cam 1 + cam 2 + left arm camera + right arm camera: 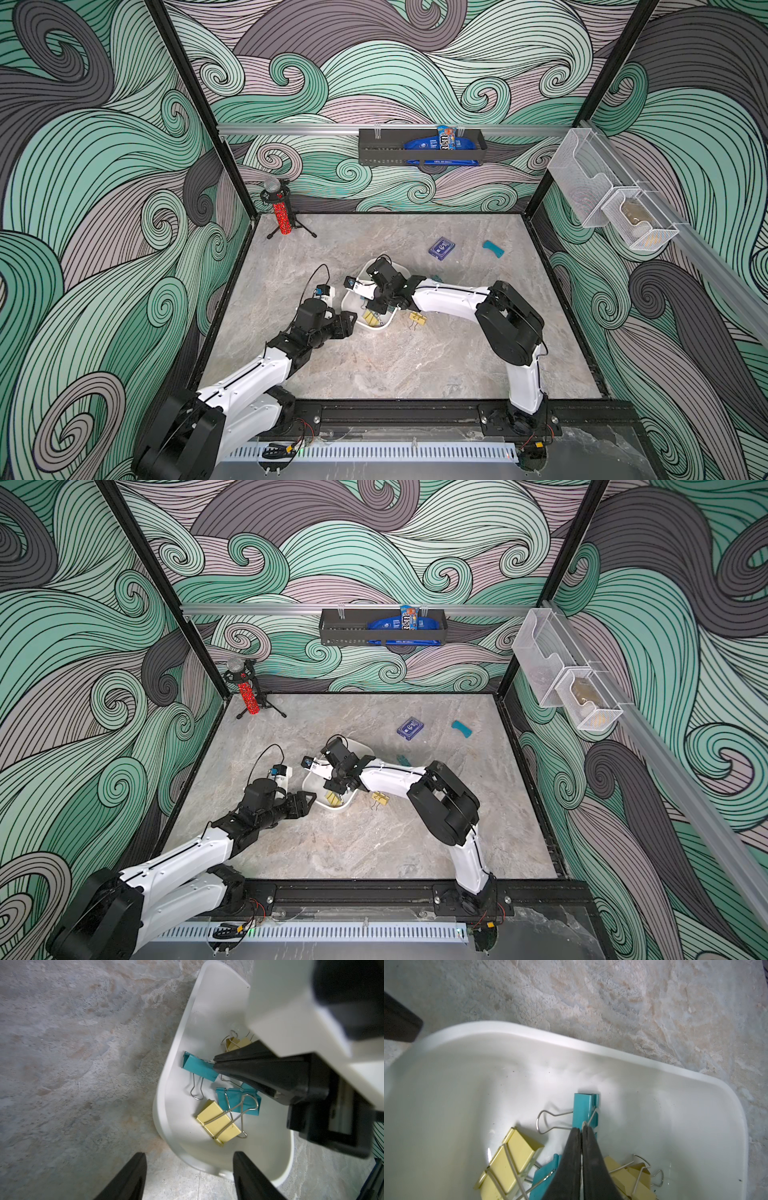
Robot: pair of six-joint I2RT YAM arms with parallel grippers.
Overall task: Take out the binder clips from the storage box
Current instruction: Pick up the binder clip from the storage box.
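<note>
Right end effector closed on the wire handle of a teal clip inside the box, mid-table. This thin hold suits lifting it clear of the other clips. Left end effector open, straddling a box corner, probably to steady it; one yellow clip lies out on the table.

The right gripper reaches into the storage box, with the left gripper at its left rim. A yellow binder clip lies just right of the box.
</note>
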